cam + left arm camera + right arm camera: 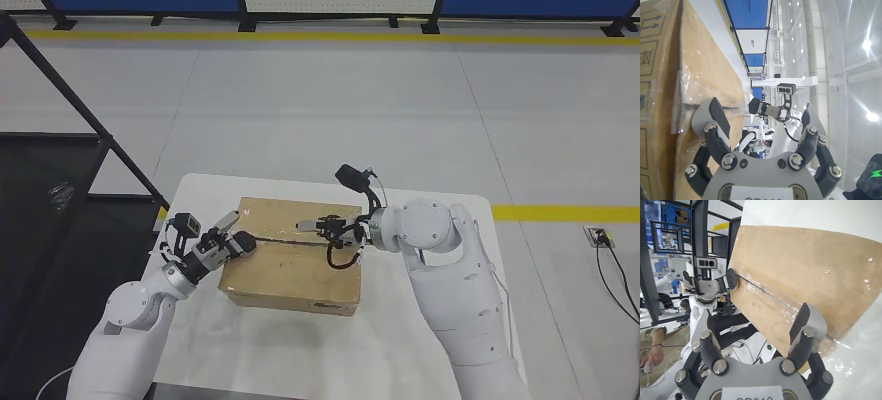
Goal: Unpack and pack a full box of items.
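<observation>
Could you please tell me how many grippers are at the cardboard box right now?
2. The left gripper is open at one end of the cardboard box's taped seam; the right gripper is open over the seam toward the other end.

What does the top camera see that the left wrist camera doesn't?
Top view: the white table around the box. Left wrist view: printed symbols on the box's side. Both: the box's taped seam, with the open left gripper at one end and the right gripper at the other.
</observation>
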{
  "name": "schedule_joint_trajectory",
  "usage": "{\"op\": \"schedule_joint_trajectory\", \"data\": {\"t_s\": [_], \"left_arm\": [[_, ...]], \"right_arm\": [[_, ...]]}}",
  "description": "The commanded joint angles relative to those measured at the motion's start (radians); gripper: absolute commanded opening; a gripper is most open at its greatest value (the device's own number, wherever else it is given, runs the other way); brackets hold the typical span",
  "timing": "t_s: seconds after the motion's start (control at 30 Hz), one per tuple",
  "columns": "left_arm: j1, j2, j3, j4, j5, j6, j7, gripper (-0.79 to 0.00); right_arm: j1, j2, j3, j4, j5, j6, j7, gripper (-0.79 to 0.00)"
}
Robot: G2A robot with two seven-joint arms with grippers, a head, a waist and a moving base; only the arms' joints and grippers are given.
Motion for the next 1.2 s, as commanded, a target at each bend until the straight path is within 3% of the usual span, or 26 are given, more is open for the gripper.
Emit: {"op": "schedule_joint_trajectory", "data": {"t_s": [0.0, 0.47, 0.87, 1.17], "left_arm": [[0.0, 0.0, -0.001, -0.001, -0.001, 0.0, 0.001, 0.0], [-0.003, 0.004, -0.019, 0.001, -0.015, -0.003, -0.002, 0.0], [0.025, 0.023, -0.139, 0.006, -0.072, -0.011, 0.009, 0.0], [0.054, 0.032, -0.188, 0.044, -0.094, -0.013, 0.004, 0.0]], "right_arm": [[0.013, 0.0, 0.004, 0.048, 0.049, -0.01, 0.002, 0.0], [0.05, 0.022, 0.005, 0.205, 0.155, -0.096, -0.011, 0.0], [0.063, 0.024, -0.037, 0.265, 0.258, -0.157, -0.082, 0.0], [0.121, 0.005, -0.097, 0.397, 0.376, -0.194, -0.138, 0.0]]}}
